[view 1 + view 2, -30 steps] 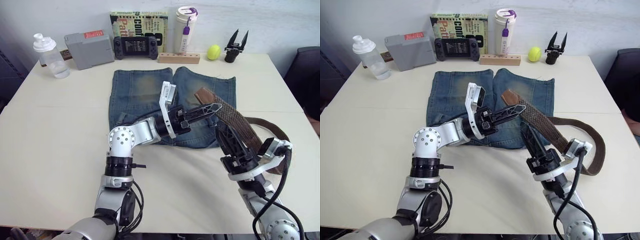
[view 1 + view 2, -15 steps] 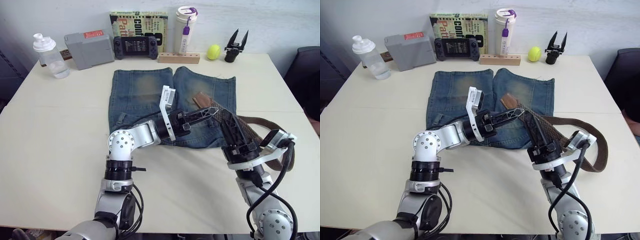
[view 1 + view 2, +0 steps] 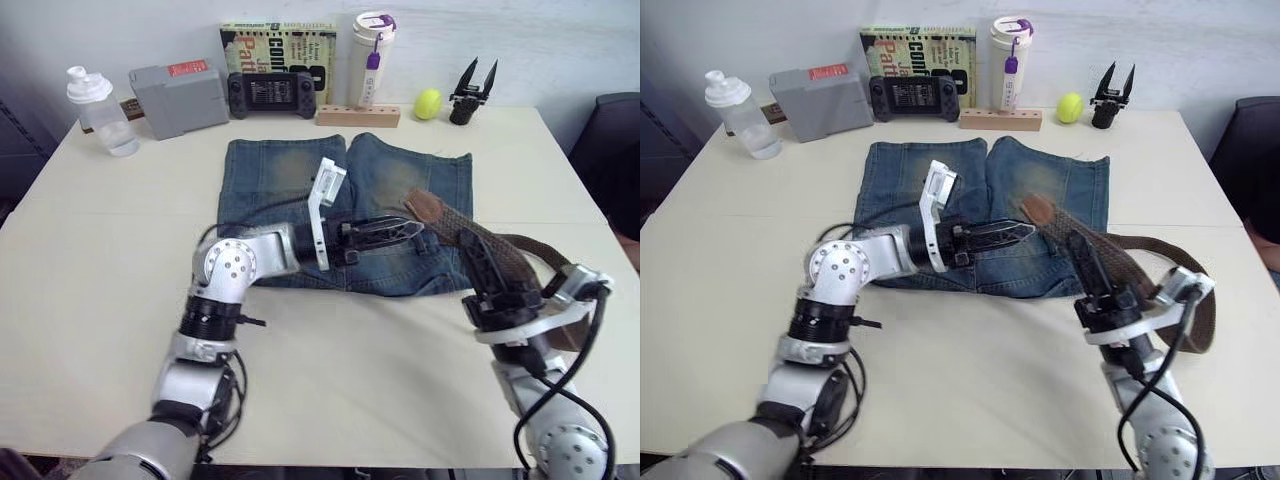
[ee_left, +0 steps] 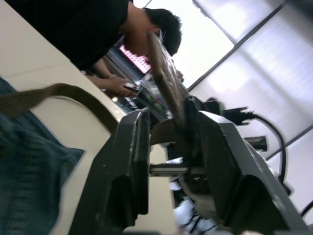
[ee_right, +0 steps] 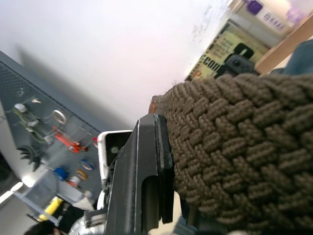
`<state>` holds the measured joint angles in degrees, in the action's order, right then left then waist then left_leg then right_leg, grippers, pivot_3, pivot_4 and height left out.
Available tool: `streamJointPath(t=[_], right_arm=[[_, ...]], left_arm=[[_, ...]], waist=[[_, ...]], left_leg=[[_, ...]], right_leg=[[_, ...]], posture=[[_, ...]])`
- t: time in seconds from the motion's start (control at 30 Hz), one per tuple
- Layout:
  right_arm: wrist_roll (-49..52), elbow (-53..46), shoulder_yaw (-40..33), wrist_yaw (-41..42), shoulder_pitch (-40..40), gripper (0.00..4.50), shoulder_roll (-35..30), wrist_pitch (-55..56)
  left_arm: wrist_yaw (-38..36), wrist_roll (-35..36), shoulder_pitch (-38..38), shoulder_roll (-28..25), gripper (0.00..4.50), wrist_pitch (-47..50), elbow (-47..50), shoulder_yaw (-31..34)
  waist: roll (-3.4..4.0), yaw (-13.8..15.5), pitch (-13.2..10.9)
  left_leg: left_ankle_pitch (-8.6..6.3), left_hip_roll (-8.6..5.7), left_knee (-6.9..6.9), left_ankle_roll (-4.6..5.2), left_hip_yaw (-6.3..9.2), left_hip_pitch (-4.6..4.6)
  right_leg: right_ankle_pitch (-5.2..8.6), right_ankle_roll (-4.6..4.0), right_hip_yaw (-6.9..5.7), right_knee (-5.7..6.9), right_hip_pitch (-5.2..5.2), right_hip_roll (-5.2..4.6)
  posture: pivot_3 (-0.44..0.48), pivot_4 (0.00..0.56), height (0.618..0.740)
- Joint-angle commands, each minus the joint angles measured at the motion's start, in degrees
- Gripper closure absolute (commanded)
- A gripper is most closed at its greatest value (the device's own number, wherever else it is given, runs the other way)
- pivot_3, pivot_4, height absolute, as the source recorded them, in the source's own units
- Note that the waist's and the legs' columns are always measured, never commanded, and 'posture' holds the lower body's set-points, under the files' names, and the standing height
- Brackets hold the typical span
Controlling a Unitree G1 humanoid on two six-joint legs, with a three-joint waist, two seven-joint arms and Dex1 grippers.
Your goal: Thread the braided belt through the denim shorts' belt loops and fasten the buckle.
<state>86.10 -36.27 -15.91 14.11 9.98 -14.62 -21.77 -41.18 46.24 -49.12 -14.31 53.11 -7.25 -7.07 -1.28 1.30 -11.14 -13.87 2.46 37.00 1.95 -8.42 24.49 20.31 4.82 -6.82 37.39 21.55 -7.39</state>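
The denim shorts (image 3: 280, 180) lie flat mid-table, waistband toward me; the belt loops are too small to make out. The braided belt (image 3: 455, 228) rises off the shorts, its tan leather end (image 3: 424, 205) held up over the right leg. From there it trails right and loops back along the table (image 3: 545, 250). My right gripper (image 3: 478, 252) is shut on the braided part just behind the tan end. My left gripper (image 3: 408, 230) reaches across the shorts to the belt's end, fingers (image 4: 127, 166) apart with the strap (image 4: 166, 73) edge-on between them. The buckle is hidden.
Along the back edge stand a plastic bottle (image 3: 100, 110), grey box (image 3: 178, 98), game controller (image 3: 273, 94), book (image 3: 278, 45), tumbler (image 3: 370, 55), wooden block (image 3: 357, 116), tennis ball (image 3: 427, 103) and spare black gripper (image 3: 472, 92). A person (image 4: 98, 24) is to the right of the table.
My right gripper has closed on the braided belt and my left gripper has opened. The belt's tan end has sunk lower toward the shorts, and my left elbow has swung left.
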Motion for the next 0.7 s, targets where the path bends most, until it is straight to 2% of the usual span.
streamJointPath(t=[0.03, 0.1, 0.23, 0.3, 0.37, 0.5, 0.63, 0.7], right_arm=[[6.87, -5.37, -11.06, 2.1, 5.07, 4.5, -10.19, -2.76], [8.34, -6.28, -16.54, 3.21, 8.75, 4.5, -15.69, -4.05], [10.03, -7.66, -21.97, 1.45, 12.37, 4.5, -19.8, -3.72], [9.7, -10.18, -23.07, -0.18, 14.82, 4.5, -19.73, -3.37], [9.18, -12.55, -23.32, -1.54, 16.91, 4.5, -19.04, -2.96], [8.08, -15.02, -22.9, -3.58, 19.04, 4.5, -18.26, -1.92], [8.53, -16.18, -23.26, -5.51, 18.85, 4.5, -18.76, -0.51], [8.79, -16.33, -23.9, -6.05, 18.64, 4.5, -19.29, -0.18]], left_arm=[[-12.98, -17.79, -4.77, -2.49, 0.82, -20.89, -8.47, -12.29], [-16.67, -23.29, -7.24, -0.8, 0.02, -29.83, -14.54, -15.12], [-19.68, -34.74, -9.17, 2.97, 0.02, -50.44, -24.09, -20.21], [-16.93, -40.39, -10.48, 6.28, 0.02, -60.3, -30.78, -21.68], [-15.2, -43.23, -11.48, 9.24, 0.02, -66.25, -35.46, -21.83], [-8.77, -50.24, -13.63, 12.34, 0.02, -74.93, -43.14, -22.77], [5.21, -60.59, -15.42, 13.61, 0.02, -80.86, -49.43, -25.68], [8.15, -63.94, -15.32, 13.66, 0.02, -81.72, -50.92, -27.24]], waist=[[0.14, 0.44, -0.04], [0.23, 0.71, -0.05], [0.22, 0.65, -0.05], [0.23, 0.41, -0.05], [0.23, 0.4, -0.04], [0.21, 0.14, -0.06], [0.2, 0.15, -0.06], [0.2, 0.19, -0.06]], left_leg=[[-0.02, -0.04, 0.01, 0.02, -0.01, 0.01], [-0.1, -0.25, 0.01, 0.15, -0.01, 0.07], [-0.37, -0.14, 0.02, 0.62, 0.01, 0.27], [-0.4, -0.14, 0.03, 0.66, 0.0, 0.36], [-0.38, -0.15, 0.09, 0.64, 0.02, 0.48], [-0.37, -0.14, 0.19, 0.64, 0.03, 0.59], [-0.44, -0.16, 0.25, 0.87, 0.05, 0.59], [-0.41, -0.16, 0.26, 0.96, 0.06, 0.58]], right_leg=[[0.0, 0.0, 0.0, 0.0, 0.0, -0.05], [-0.01, 0.02, 0.01, -0.07, 0.02, -0.23], [-0.15, 0.16, -0.06, -0.55, -0.03, -0.21], [-0.16, 0.18, -0.07, -0.6, 0.03, -0.21], [-0.16, 0.19, -0.14, -0.61, 0.09, -0.21], [-0.17, 0.21, -0.18, -0.6, 0.16, -0.19], [-0.26, 0.39, -0.17, -0.6, 0.13, -0.22], [-0.35, 0.52, -0.14, -0.6, 0.1, -0.25]], posture=[[0.0, 0.15, 0.709], [0.0, 0.15, 0.709], [0.0, 0.15, 0.709], [0.0, 0.15, 0.709], [0.0, 0.15, 0.709], [0.0, 0.15, 0.709], [0.0, 0.15, 0.709], [0.0, 0.15, 0.709]])
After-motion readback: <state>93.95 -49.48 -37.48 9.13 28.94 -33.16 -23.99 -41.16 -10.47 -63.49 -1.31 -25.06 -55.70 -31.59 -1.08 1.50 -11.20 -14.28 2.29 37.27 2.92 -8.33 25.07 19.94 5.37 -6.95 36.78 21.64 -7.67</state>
